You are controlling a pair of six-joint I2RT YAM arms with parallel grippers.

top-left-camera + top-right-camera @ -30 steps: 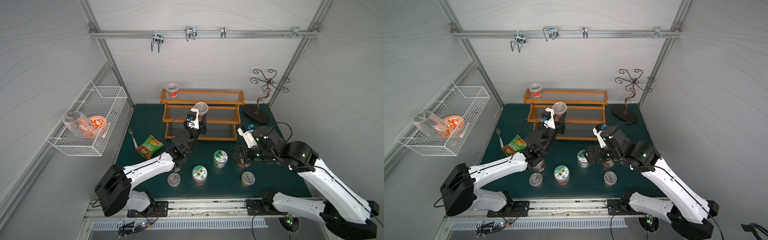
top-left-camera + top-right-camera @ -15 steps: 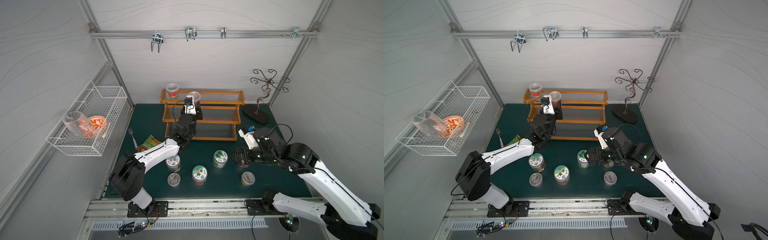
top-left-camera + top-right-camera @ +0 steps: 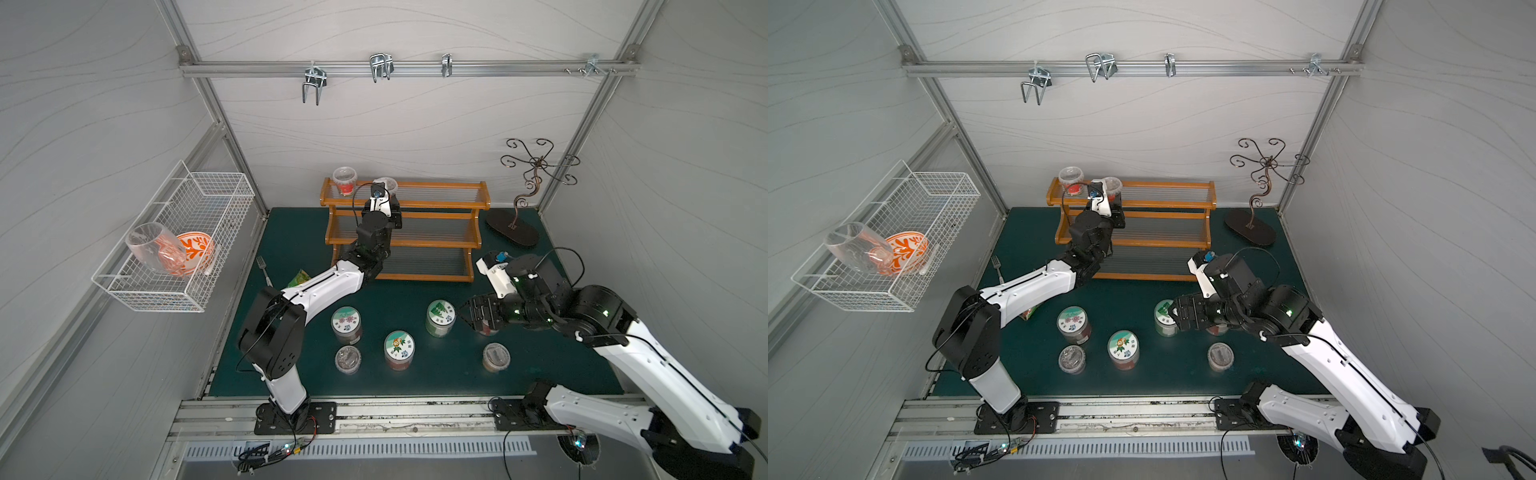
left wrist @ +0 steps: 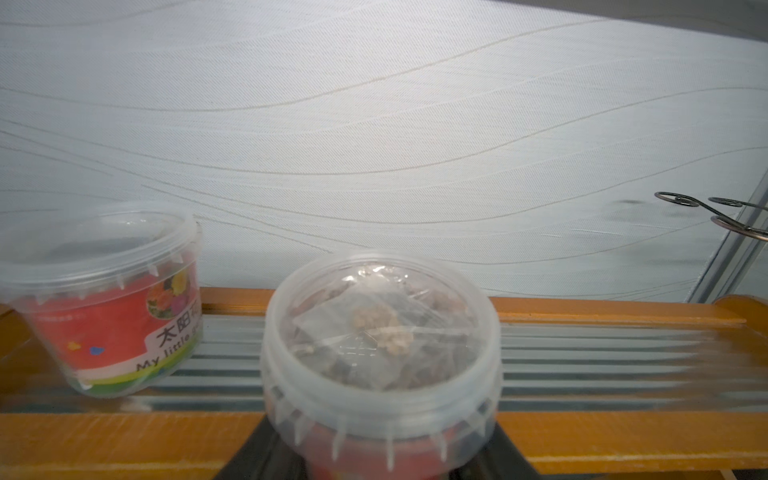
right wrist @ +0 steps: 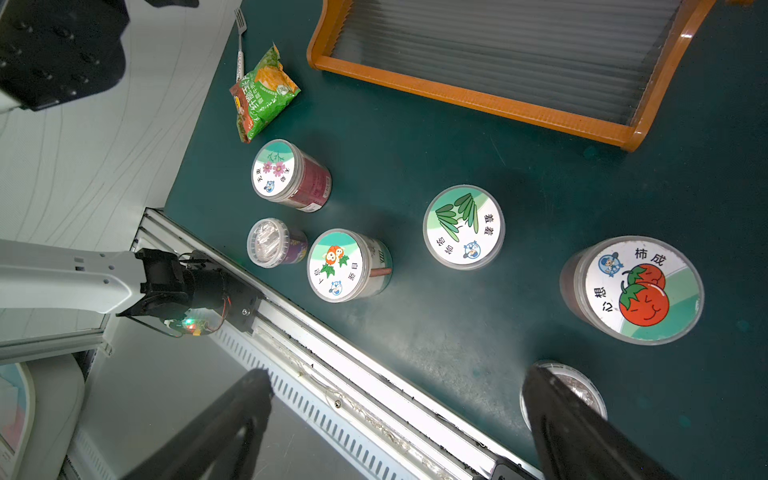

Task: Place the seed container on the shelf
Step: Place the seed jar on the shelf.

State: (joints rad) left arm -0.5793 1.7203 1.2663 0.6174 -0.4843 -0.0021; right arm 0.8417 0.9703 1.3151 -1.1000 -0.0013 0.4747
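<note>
The green counter [image 3: 415,299] with its group of jars looks the same as a second ago; the change is all at the shelf [image 3: 440,195] along the far wall. The left arm, which a second ago held its load out in front of the middle tier, has stretched farther and higher, so its left claw [image 3: 387,194] now reaches the top tier near the shelf's left end. That claw is still clamped on the seed container [image 3: 385,183], a clear lidded tub. In both top views the tub sits over the top tier, just right of the red-labelled tub [image 3: 344,181] already standing there and apart from it. The left wrist view shows the seed container [image 4: 380,345] upright above the tier's front wooden rail [image 4: 623,436]. Its base is hidden, so whether it rests on the ribbed surface cannot be told. The carry looks about finished, leaving the set-down and release; letting go early could tip the tub off the rail. The right claw [image 5: 395,428] has not moved, its jaws wide apart and holding nothing, low over the counter on the right.
</note>
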